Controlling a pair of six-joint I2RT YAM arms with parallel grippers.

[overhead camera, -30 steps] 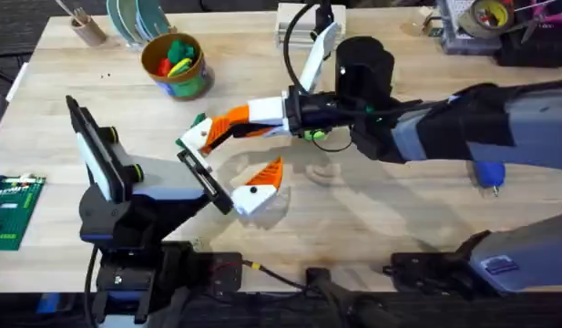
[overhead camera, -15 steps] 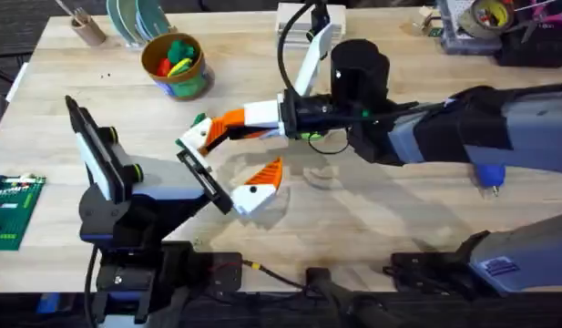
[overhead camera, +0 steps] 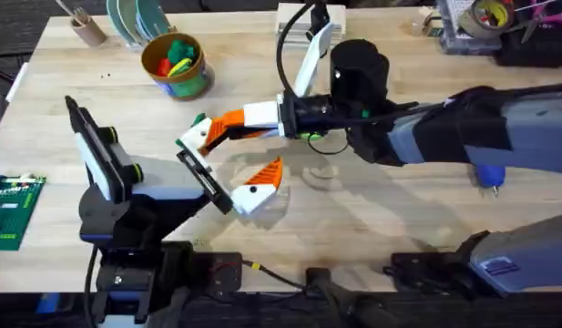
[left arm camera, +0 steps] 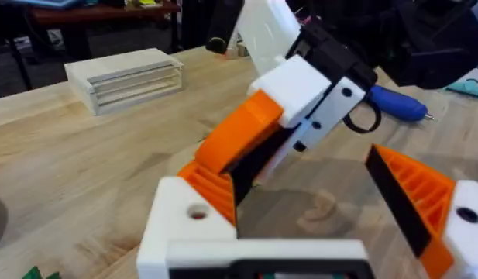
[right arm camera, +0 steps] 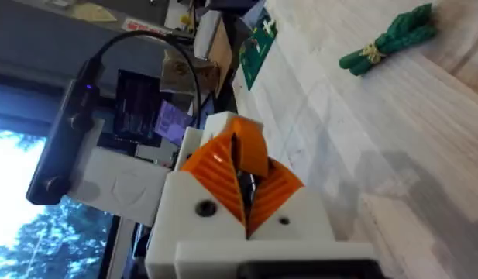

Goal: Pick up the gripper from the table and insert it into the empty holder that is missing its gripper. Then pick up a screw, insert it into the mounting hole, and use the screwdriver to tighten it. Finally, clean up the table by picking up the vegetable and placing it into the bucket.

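Note:
In the overhead view my right gripper (overhead camera: pixel 212 130) reaches across the middle, its orange fingers shut on the small orange gripper (left arm camera: pixel 211 182). That piece sits against the white holder (overhead camera: pixel 191 144), which is one side of my left gripper (overhead camera: pixel 224 169). In the left wrist view the holder (left arm camera: pixel 180 225) shows a round hole. The left gripper's other finger carries an orange ribbed pad (left arm camera: pixel 421 198), and the left gripper stands open. The dark-green vegetable (right arm camera: pixel 390 35) lies on the table just beyond the holder. The bucket (overhead camera: pixel 176 64) stands at the back left. The blue screwdriver (overhead camera: pixel 488 173) lies at the right.
A tan cup (overhead camera: pixel 85 27) and stacked discs (overhead camera: pixel 139 18) stand at the back left corner. A green board (overhead camera: pixel 12 210) lies at the left edge. A pale block (left arm camera: pixel 126 77) sits at the back middle, and clutter with a tape roll (overhead camera: pixel 490 14) at the back right.
The right arm has crept slightly left toward the holder over the last second. The left arm has not moved.

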